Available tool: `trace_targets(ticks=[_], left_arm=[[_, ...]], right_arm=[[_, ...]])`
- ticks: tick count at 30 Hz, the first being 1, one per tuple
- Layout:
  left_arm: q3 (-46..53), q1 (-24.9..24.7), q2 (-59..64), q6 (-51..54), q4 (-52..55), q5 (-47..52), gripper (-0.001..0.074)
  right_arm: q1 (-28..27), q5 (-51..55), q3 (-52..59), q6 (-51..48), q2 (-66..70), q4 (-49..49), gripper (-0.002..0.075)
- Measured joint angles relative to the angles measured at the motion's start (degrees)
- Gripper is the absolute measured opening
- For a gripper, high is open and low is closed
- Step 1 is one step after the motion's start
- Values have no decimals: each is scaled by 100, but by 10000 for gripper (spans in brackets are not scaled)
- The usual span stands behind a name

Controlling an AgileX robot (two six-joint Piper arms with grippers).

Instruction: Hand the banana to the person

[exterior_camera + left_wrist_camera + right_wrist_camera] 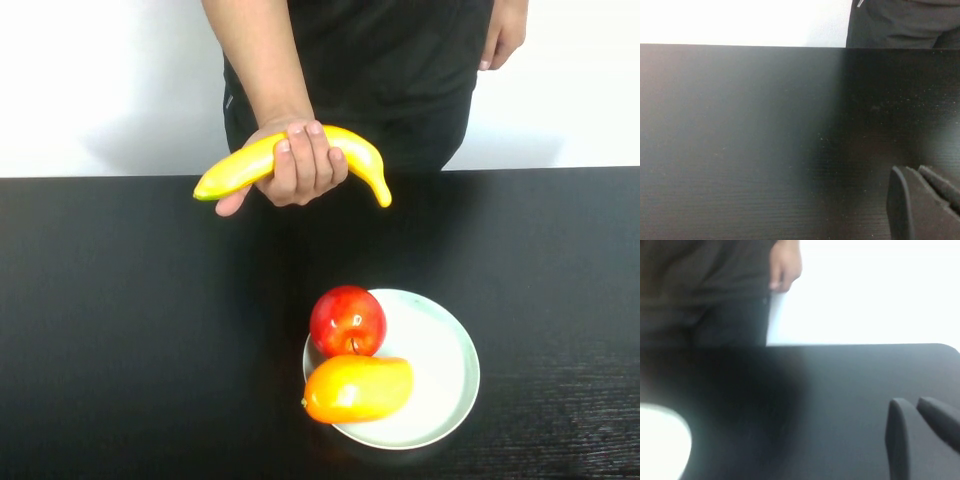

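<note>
The yellow banana point(235, 172) is in the person's hand point(300, 165), held above the far edge of the black table point(120, 330). The person point(400, 60) in black stands behind the table and also shows in the left wrist view point(900, 22) and the right wrist view point(705, 290). Neither arm shows in the high view. My left gripper point(910, 170) hangs shut and empty over bare table. My right gripper point(910, 401) is shut and empty over the table near its right end.
A white plate point(445, 370) at the front, right of centre, holds a red apple point(347, 320) and a plump orange-yellow fruit point(357, 388). The plate's edge shows blurred in the right wrist view point(660, 440). A white wall stands behind the table.
</note>
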Motion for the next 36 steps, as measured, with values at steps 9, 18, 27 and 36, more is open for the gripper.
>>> trace_targets(ticks=[9, 18, 27, 36], left_arm=[[0, 0, 0, 0, 0, 0, -4], [0, 0, 0, 0, 0, 0, -4], [0, 0, 0, 0, 0, 0, -4], [0, 0, 0, 0, 0, 0, -4]], right_arm=[[0, 871, 0, 945, 0, -537, -8], [0, 868, 0, 944, 0, -946, -8], [0, 868, 0, 944, 0, -946, -8], [0, 868, 0, 944, 0, -933, -8]])
